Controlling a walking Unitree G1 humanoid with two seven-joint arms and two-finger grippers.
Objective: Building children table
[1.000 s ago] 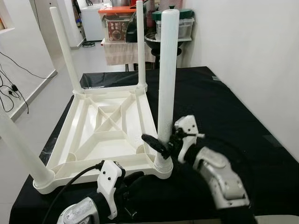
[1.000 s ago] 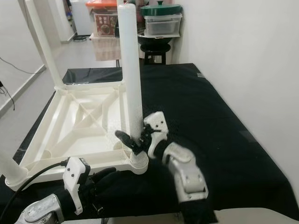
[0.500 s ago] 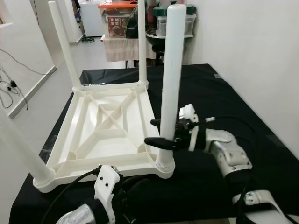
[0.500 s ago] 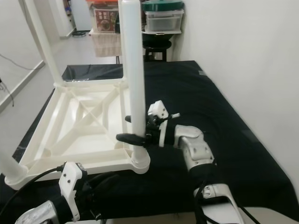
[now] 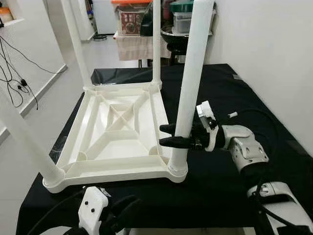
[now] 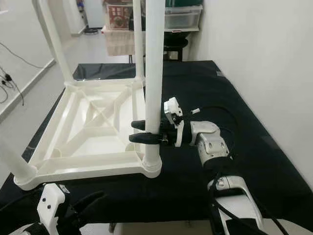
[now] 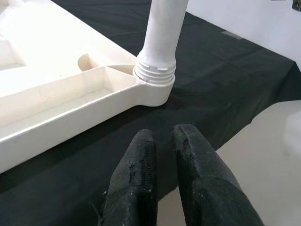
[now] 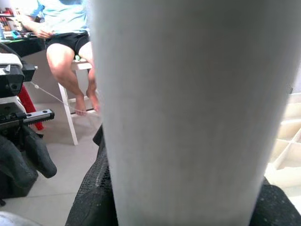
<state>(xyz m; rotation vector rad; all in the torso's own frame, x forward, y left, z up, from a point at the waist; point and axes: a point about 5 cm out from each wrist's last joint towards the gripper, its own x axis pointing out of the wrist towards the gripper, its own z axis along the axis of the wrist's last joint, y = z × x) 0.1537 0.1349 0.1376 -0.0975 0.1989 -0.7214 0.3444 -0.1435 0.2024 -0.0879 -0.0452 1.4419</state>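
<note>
Gripping the near-right leg [image 5: 190, 83] low down, right gripper [image 5: 172, 135] fingers closed on either side of it. Leg stood upright in the corner socket of the upturned white table [image 5: 117, 128] on the black tabletop [image 5: 244, 98]. Left gripper [image 7: 160, 141] fingers nearly together, empty, near that corner.

Our right gripper [image 5: 172, 136] has swung level, clasping the leg [image 5: 190, 83] higher; seemingly no table shift.
</note>
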